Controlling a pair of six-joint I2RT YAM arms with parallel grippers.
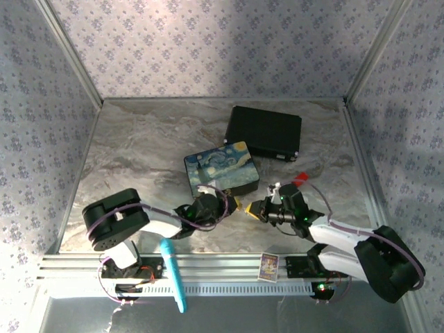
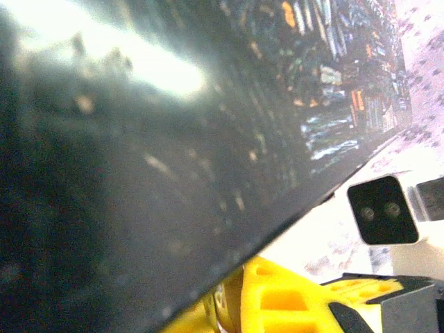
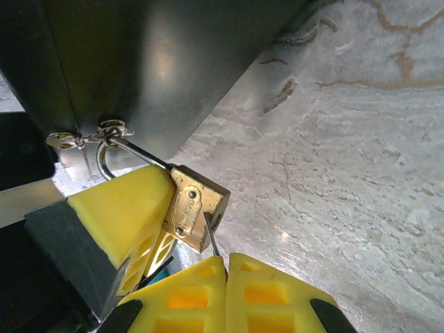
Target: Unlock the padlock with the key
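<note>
Clearly we have the right gripper (image 3: pixel 226 267) squeezed tight on the key (image 3: pixel 210 237), its blade at the padlock (image 3: pixel 196 211) base. Our left gripper (image 1: pixel 234 203) looks clamped on the brass body, at five o'clock of the painted box (image 1: pixel 222 168), shackle through the latch (image 3: pixel 104 132).

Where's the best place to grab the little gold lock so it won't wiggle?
Grab the padlock by its flat brass body, coming in from the side, not from the bottom edge where the key goes in. The shackle is thin and hooked through the box latch, so it would slip and swing. The left fingers press on the body there now.
</note>
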